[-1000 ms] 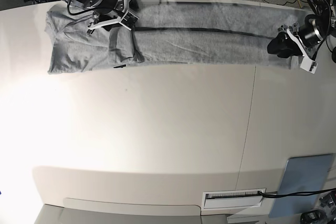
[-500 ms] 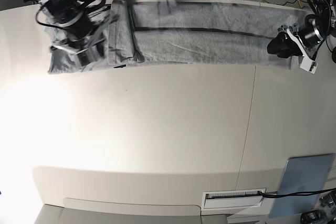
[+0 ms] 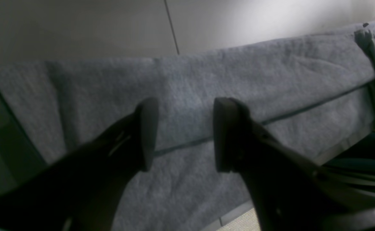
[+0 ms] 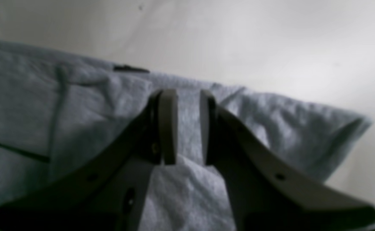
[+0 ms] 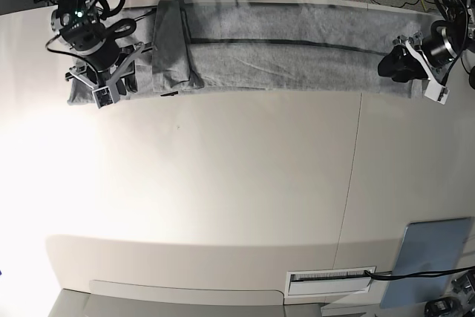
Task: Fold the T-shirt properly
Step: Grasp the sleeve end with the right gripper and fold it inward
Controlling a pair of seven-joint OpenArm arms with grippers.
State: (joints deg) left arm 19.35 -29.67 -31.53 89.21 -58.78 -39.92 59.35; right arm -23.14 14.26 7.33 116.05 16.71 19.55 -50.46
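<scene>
Hovering over the grey T-shirt (image 5: 282, 64), the right jaws (image 4: 188, 128) stand slightly parted, empty; the left jaws (image 3: 184, 134), wider apart, hold nothing either!

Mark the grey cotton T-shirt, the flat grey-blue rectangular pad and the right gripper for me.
Grey cotton T-shirt (image 5: 297, 68): base view, lower layer of its long folded strip.
Flat grey-blue rectangular pad (image 5: 430, 246): base view, upper half.
Right gripper (image 4: 188, 126): right wrist view, between its fingertips.
</scene>
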